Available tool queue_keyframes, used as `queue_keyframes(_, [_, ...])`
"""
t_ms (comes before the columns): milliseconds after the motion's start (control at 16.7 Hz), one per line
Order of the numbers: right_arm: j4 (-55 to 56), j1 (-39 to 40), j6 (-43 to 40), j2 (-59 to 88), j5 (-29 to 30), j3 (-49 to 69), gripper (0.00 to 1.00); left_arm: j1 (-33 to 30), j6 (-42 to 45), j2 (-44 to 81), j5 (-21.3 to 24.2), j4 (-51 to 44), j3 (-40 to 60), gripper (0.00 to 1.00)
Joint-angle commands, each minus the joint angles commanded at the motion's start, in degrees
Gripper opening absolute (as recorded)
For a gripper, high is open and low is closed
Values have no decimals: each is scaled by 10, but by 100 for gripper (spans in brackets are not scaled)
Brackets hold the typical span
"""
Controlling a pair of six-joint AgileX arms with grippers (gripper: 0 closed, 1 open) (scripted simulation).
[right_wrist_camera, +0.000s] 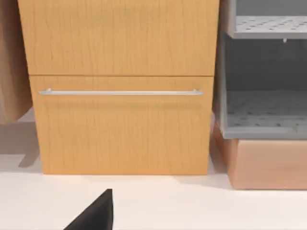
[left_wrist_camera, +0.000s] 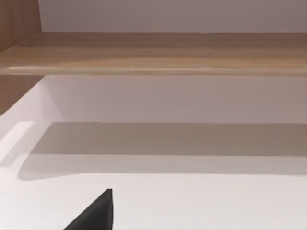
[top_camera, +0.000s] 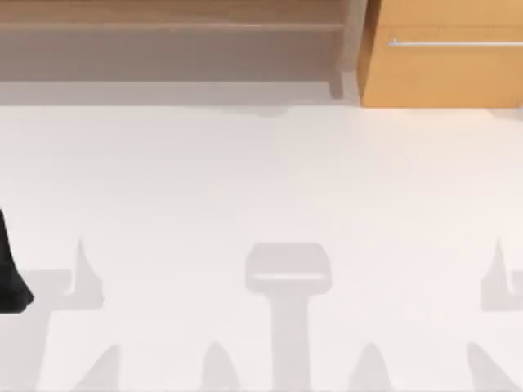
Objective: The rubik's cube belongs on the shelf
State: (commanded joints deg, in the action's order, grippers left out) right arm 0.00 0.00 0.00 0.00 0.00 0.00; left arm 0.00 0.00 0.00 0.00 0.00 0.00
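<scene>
Shelf point(top_camera: 172, 28) spans the table's point(top_camera: 261, 180) far edge, bare; left arm point(top_camera: 12, 278) parked at the left edge (finger state: cannot tell). Next: locate the cube.

The shelf point(top_camera: 172, 28) is light-brown wood with a faint grain and a matt finish. The cabinet point(top_camera: 445, 69) beside it is warmer orange wood, smooth, with a thin brushed-metal handle point(top_camera: 453, 42). The counter point(top_camera: 261, 188) is plain white, smooth and matt. A grey perforated rack point(right_wrist_camera: 266, 110) looks like plastic or metal.
</scene>
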Motion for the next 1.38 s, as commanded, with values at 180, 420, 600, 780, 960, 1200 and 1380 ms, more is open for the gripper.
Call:
queue_keyframes(180, [5, 0, -4, 4, 1, 4, 100, 0, 0, 0, 0, 0, 0, 100])
queue_keyframes(420, [62, 3, -65, 75, 8, 50, 100, 0, 0, 0, 0, 0, 0, 100])
queue_keyframes(600, [131, 9, -150, 183, 16, 103, 100, 0, 0, 0, 0, 0, 0, 100])
queue_keyframes(780, [215, 20, -257, 325, 27, 166, 100, 0, 0, 0, 0, 0, 0, 100])
queue_keyframes(960, [309, 33, -375, 490, 39, 234, 100, 0, 0, 0, 0, 0, 0, 100])
queue_keyframes(1200, [439, 54, -537, 726, 60, 329, 100, 0, 0, 0, 0, 0, 0, 100])
queue_keyframes(1380, [532, 68, -651, 901, 77, 397, 100, 0, 0, 0, 0, 0, 0, 100])
